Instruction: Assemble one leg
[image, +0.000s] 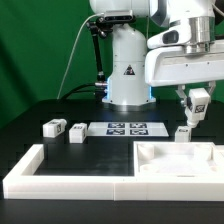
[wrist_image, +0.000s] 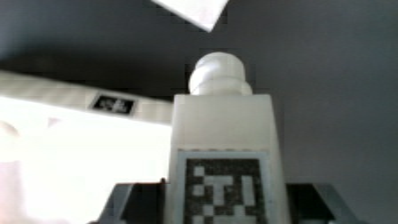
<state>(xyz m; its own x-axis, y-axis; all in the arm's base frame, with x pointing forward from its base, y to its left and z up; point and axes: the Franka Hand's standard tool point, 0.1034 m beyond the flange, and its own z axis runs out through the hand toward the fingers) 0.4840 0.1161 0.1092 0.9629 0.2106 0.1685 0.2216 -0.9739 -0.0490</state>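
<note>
My gripper (image: 197, 108) is shut on a leg (image: 198, 102), a small white block with a black-and-white tag, and holds it in the air above the right side of the table. In the wrist view the held leg (wrist_image: 224, 130) fills the middle, its rounded peg end pointing away, with my dark fingers (wrist_image: 143, 203) on both sides of its tagged face. Three other legs lie on the table: two at the exterior view's left (image: 53, 128) (image: 77, 132) and one (image: 183, 132) just below my gripper. The large white square part (image: 175, 158) lies at the front right.
The marker board (image: 126, 128) lies flat in front of the robot base (image: 128, 70). The long white L-shaped border rail (image: 60, 180) runs along the front and left. Part of the white square part (wrist_image: 71, 95) shows in the wrist view.
</note>
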